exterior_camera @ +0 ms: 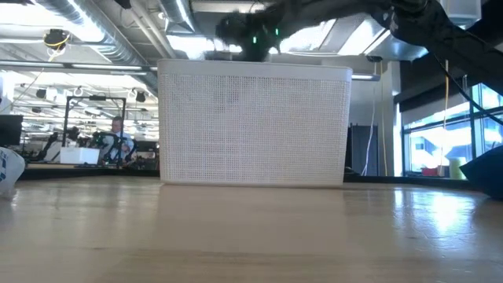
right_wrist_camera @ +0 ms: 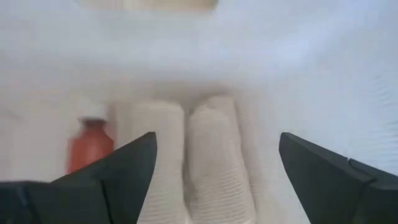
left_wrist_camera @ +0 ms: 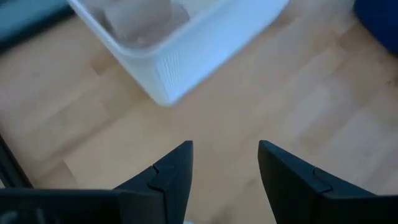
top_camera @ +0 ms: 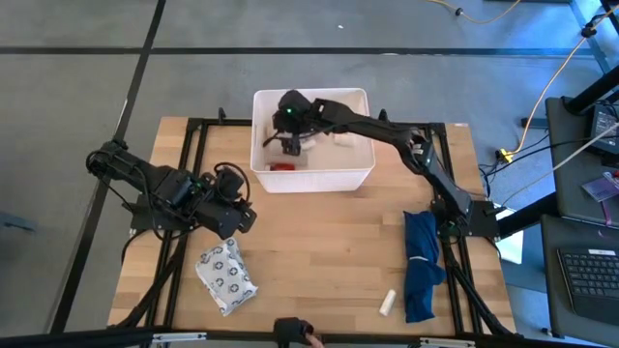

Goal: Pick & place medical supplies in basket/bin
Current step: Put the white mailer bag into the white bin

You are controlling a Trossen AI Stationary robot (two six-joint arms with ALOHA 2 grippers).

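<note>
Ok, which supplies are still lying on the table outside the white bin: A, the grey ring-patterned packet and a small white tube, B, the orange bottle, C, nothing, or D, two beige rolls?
A: the grey packet and small white tube lie on the table, outside the bin.

Bright, even light; wrist views blurred

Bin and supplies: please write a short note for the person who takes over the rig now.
Right hand: open, empty, over the bin.
Left hand: open, empty, above the table's left side.
Done: orange bottle and two beige rolls lie in the bin.
Left: grey packet near the front left, and white tube at the front, beside the blue cloth. Both are still on the table.
</note>
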